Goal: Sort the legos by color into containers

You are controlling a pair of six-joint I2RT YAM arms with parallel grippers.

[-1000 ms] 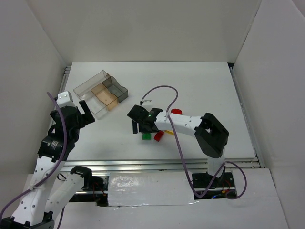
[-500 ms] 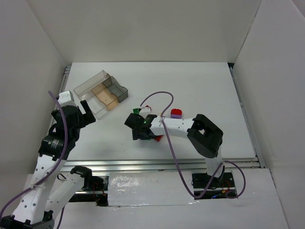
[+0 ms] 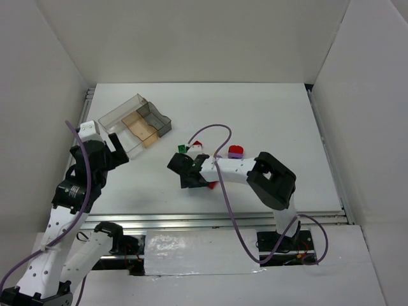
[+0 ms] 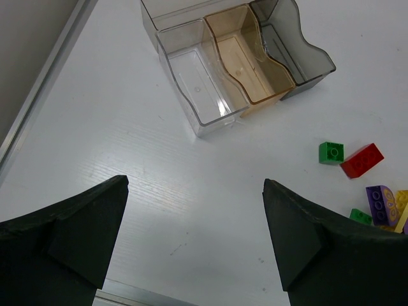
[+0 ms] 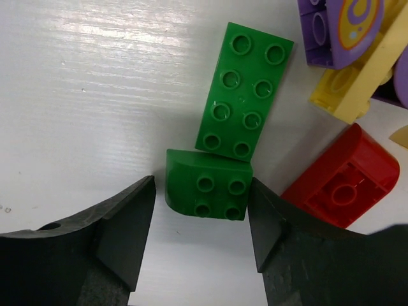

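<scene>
The right gripper (image 5: 199, 220) sat low over the counter (image 3: 274, 115), a little left of its centre. Its jaws stood on either side of a small green lego (image 5: 207, 191) with one rounded corner. One finger (image 5: 268, 223) touched that brick's side or very nearly did. A thin strip of white counter showed between the other finger (image 5: 124, 233) and the brick, so the jaws were parted around it and not clenched on it. Butted against the brick's far edge lay a longer green lego (image 5: 247, 89) with its eight studs facing up. Just beside the pair lay a curved red lego (image 5: 341, 178), a yellow lego (image 5: 350, 83) and a purple lego (image 5: 344, 25) printed with a swirl, the purple one overlapping the yellow. Slightly farther out on the counter a square green brick (image 4: 331, 152) and a red brick (image 4: 361, 160) lay side by side. To their right, next to the right arm, sat a purple block (image 3: 236, 155) with red showing at its far edge. The tray (image 3: 121, 115) lay at an angle at the far left of the counter, well apart from the bricks. Its clear compartment (image 4: 197, 83), tan compartment (image 4: 245, 60) and smoky grey compartment (image 4: 293, 51) stood side by side. The left gripper (image 4: 194, 210) hovered above bare counter just near of the tray, its jaws released wide and holding nothing.
</scene>
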